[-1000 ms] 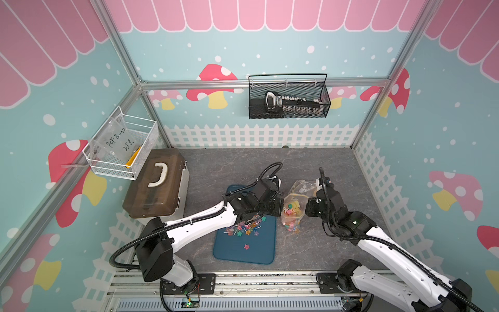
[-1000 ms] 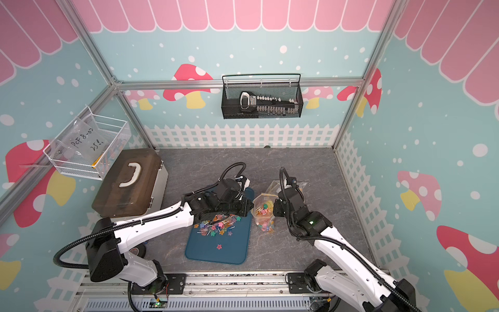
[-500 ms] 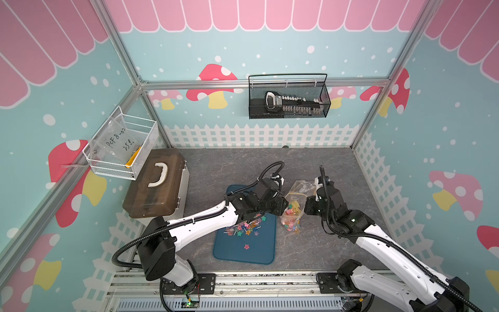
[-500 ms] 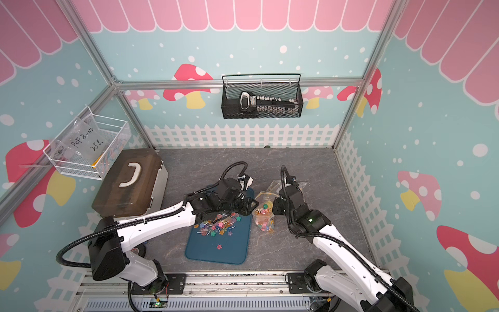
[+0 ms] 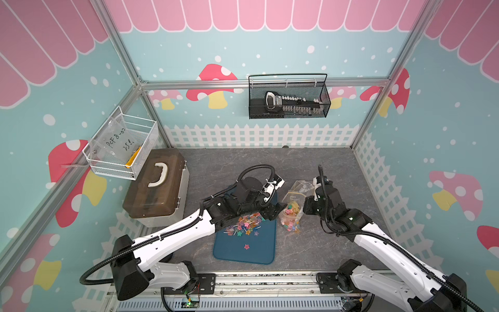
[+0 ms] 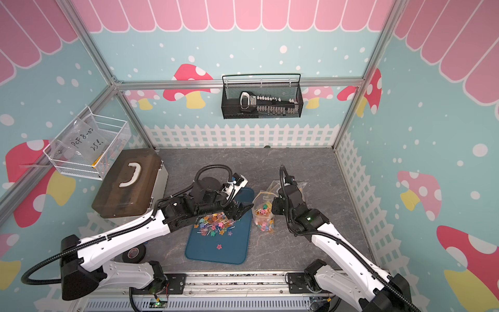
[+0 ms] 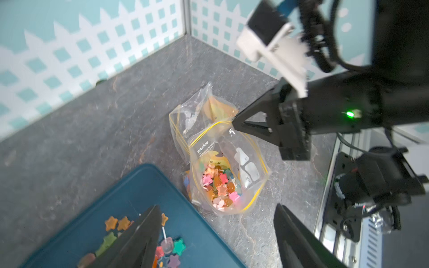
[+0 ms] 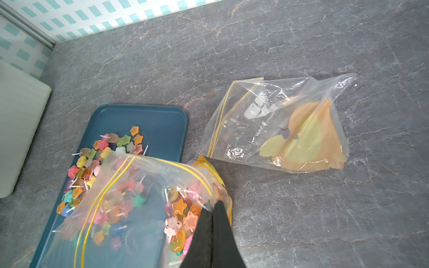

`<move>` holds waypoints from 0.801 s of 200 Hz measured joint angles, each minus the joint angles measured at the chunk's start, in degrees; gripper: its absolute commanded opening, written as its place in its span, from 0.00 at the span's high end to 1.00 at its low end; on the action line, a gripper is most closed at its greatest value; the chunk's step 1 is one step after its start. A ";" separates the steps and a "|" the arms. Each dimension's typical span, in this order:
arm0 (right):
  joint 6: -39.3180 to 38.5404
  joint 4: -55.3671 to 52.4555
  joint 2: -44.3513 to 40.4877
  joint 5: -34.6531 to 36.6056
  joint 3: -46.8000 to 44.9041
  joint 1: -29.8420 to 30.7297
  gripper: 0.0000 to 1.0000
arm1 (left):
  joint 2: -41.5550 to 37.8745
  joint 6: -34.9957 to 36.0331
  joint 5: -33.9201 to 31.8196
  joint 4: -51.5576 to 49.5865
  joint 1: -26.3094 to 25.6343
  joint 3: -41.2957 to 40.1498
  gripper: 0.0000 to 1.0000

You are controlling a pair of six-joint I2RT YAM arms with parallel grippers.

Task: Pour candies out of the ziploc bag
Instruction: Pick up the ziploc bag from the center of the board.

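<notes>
Blue tray [image 5: 244, 255] nearest us is carrying a pile of candies [image 5: 245, 225]. Just beside it, our left gripper [image 7: 217, 207] is spreading wide, having just let go of the bag [image 7: 232, 148], while our right gripper [image 8: 211, 205] is still pinching its rim. Many candies are sitting inside, so we are judging the pour unfinished.

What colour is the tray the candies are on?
Plain dark teal-blue. The tray shows best in the right wrist view.

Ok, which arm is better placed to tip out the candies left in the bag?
Probably right: the right pincer is shut on the candy bag, at its rim; the left pincer stands open, holding nothing.
</notes>
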 measured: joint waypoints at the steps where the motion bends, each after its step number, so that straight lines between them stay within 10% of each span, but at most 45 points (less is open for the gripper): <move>1: 0.00 0.00 0.00 -0.02 0.00 -0.02 1.00 | -0.09 0.33 0.15 0.00 0.00 -0.02 0.18; 73: -0.44 0.48 0.00 -3.67 -0.02 -0.50 1.00 | 4.52 18.58 9.03 -0.11 -2.47 -0.07 0.19; 160: -0.46 1.57 -0.02 -5.90 -0.33 -0.50 1.00 | 13.77 23.28 2.82 2.03 -10.56 -0.07 0.24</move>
